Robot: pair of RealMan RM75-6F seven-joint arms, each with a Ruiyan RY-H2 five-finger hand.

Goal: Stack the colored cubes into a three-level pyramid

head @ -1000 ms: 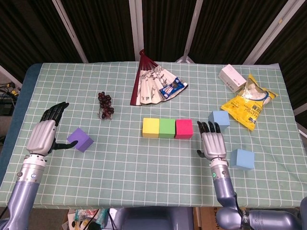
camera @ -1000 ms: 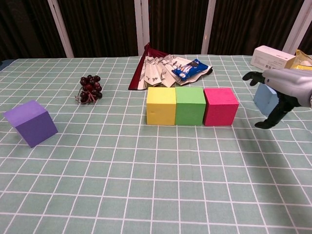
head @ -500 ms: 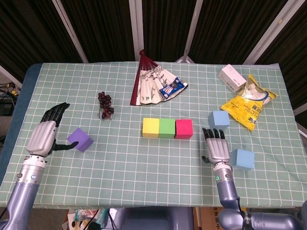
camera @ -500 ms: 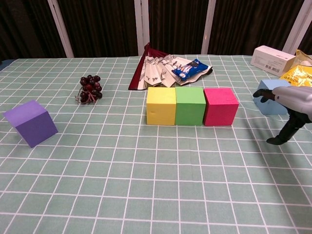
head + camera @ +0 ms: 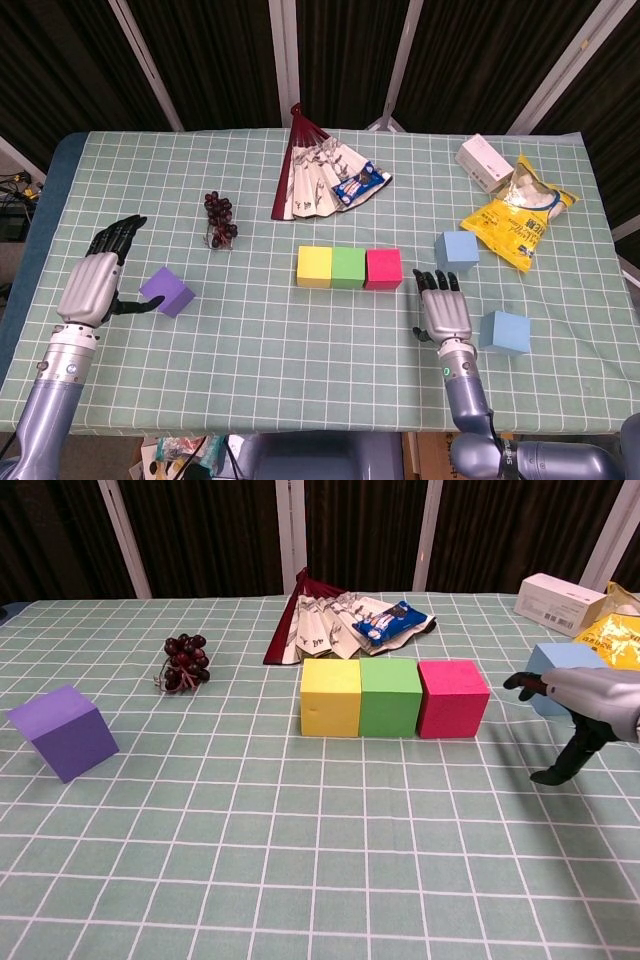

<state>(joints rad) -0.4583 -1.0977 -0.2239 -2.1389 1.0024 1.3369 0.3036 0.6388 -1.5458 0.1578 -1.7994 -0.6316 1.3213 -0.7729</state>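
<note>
Right robot hand [image 5: 442, 304] has shifted back left toward the row of cubes.
Open and empty, it hovers between two blue cubes, one at 1 o'clock [image 5: 456, 248], one at 3 o'clock [image 5: 505, 331]; left robot hand [image 5: 95, 283], open, sits beside the purple cube [image 5: 167, 292].

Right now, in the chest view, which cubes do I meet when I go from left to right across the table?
purple cube → yellow cube → green cube → pink cube → light blue cube, partly behind the right hand.
</note>
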